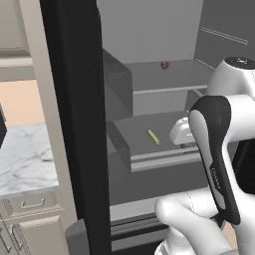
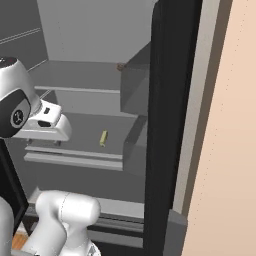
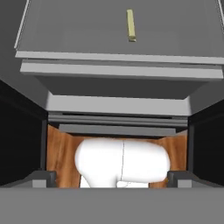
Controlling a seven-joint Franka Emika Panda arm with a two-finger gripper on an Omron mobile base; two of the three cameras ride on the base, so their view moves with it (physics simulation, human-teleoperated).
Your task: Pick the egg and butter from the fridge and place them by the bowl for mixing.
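butter: I see the thin yellow-olive stick [image 3: 130, 25] lying on a grey shelf [image 3: 78, 30], near the top of my view, pointing away from me.
fridge: grey shelf fronts [image 3: 118, 70] step down below it, between dark side walls.
floor: a wood-brown strip [image 3: 59, 153] shows beneath the lowest ledge.

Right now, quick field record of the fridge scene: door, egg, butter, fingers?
fridge: door open, grey shelves exposed
egg: small brown ball on the upper shelf, toward the back
butter: thin yellow stick lying flat on the middle shelf, one level below the egg
gripper: at the front edge of the middle shelf, short of the butter
fingers: spread open, holding nothing
butter in hand view: ahead, near the top, untouched
bowl: cannot tell
task state: neither item picked yet
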